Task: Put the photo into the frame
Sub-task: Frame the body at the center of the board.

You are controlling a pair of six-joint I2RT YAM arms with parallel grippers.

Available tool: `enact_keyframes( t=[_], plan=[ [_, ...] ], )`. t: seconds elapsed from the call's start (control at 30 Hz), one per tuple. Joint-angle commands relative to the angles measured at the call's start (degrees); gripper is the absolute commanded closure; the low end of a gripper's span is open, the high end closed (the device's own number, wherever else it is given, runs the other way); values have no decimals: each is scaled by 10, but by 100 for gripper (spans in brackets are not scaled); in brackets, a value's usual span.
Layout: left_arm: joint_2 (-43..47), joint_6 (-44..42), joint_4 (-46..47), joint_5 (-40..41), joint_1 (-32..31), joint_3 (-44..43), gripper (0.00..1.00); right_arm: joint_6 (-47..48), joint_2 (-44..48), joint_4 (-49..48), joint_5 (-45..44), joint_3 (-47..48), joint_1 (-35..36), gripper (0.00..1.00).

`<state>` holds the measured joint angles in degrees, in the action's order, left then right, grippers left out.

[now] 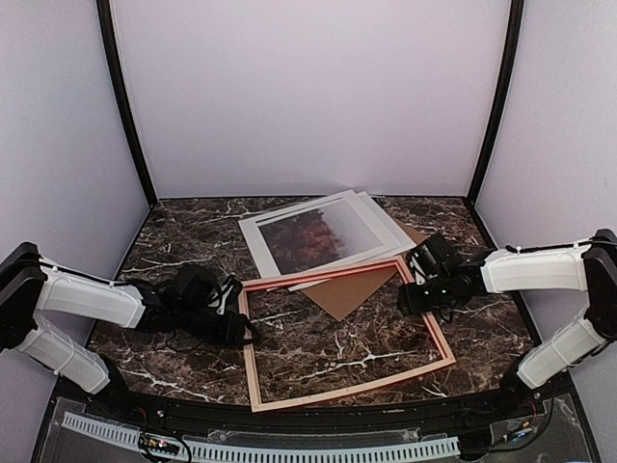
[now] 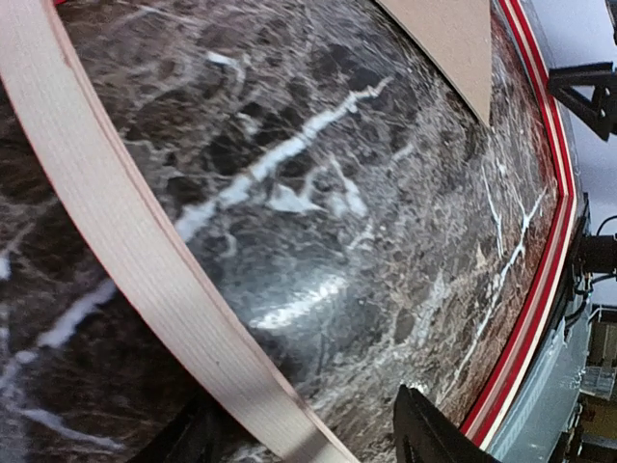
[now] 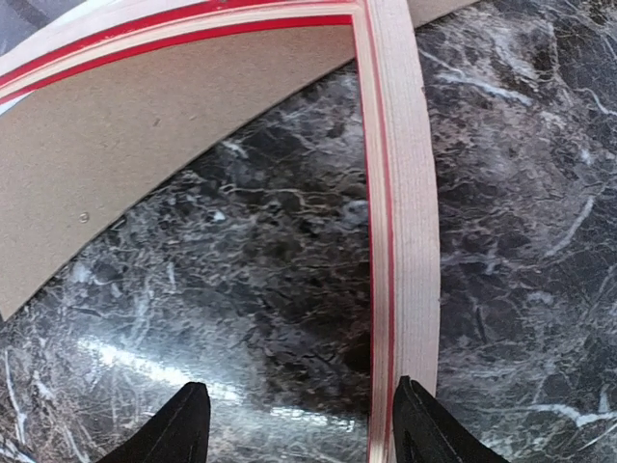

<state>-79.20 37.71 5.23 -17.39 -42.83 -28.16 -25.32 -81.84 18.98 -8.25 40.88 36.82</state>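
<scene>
**A:** Start at the left pincer (image 2: 304, 429). How wide is it?

**B:** Wide open, holding nothing. The near-left rail of the large thin rectangular wooden frame (image 1: 347, 384), pale wood facing up and red along its inner lip, runs between its fingers.

**A:** And the right pincer (image 3: 299, 420)?

**B:** Also spread and empty. Its three o'clock finger sits at that side's rail, and the other is over bare dark marble table (image 1: 193, 231) inside the opening.

**A:** So where is the risk?

**B:** I think it is an uneven grip. If one side closes or lifts first, a frame this thin is likely to pivot or flex rather than rise level. The right finger looks set to press down on the rail rather than catch it.

**A:** What lies beyond?

**B:** A brown backing board (image 1: 349, 291) pokes into the opening from about one o'clock, under the far rail, so the frame may rock on it.

**A:** And the print?

**B:** The rectangular photo of reddish trees with a white margin (image 1: 310, 236) lies face up at twelve o'clock on pale sheets (image 1: 384, 220). Its near edge meets the far rail. A dragged frame could shove or crease it.
</scene>
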Motion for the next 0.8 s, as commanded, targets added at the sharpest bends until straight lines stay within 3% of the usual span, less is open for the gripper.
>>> enact_keyframes(
  t=[0.0, 0.47, 0.77],
  plan=[
    [-22, -7, 21, -27, -42, -28, 37, 23, -17, 52, -57, 15, -40, 36],
    [-233, -64, 12, -79, -119, -231, 34, 101, -154, 56, -172, 130, -151, 49],
    [-326, -173, -84, -127, -181, -372, 30, 158, -233, 53, -232, 231, -221, 49]
  ],
)
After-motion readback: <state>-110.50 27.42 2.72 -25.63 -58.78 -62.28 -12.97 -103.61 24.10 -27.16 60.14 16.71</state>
